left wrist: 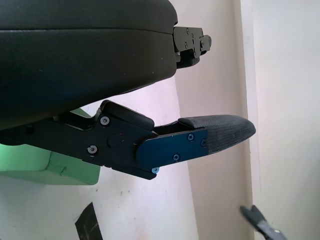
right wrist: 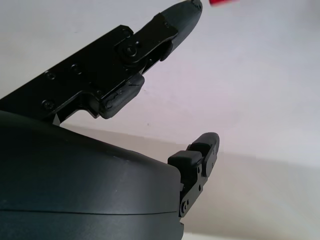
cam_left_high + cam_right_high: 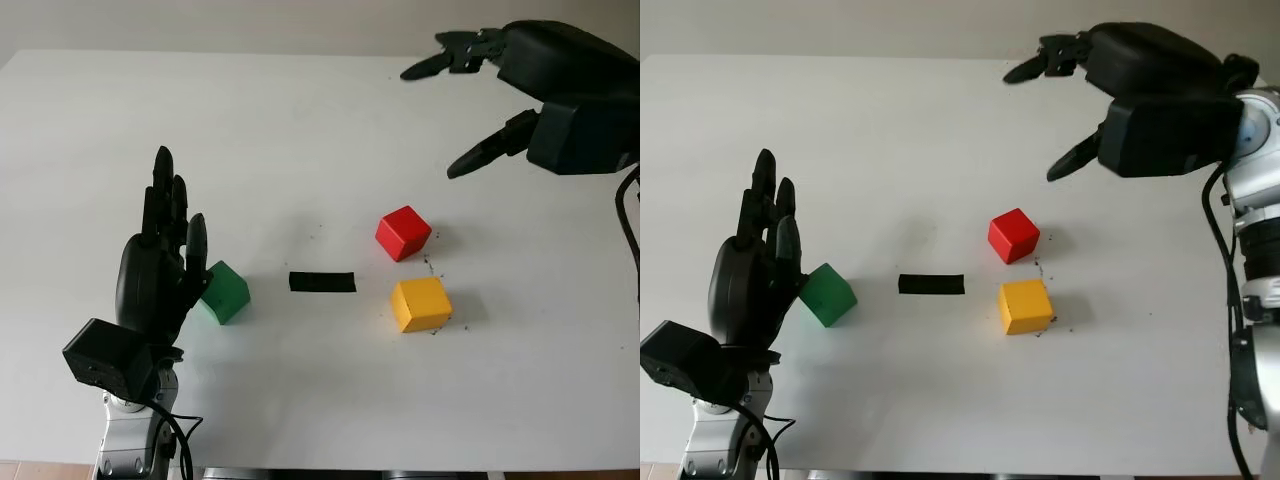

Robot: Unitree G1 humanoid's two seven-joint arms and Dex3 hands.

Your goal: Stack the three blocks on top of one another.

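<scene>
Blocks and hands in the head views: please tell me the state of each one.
green block: on table, unstacked, beside left hand.
red block: on table, unstacked.
yellow block: on table, unstacked.
left hand: open, holds nothing.
right hand: open, raised above table.

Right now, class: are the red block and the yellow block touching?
Apart. The left eye view shows bare table between the red block and the yellow block.

Left hand (image 3: 165, 255) open, upright; right hand (image 3: 520, 95) open, raised.
</scene>
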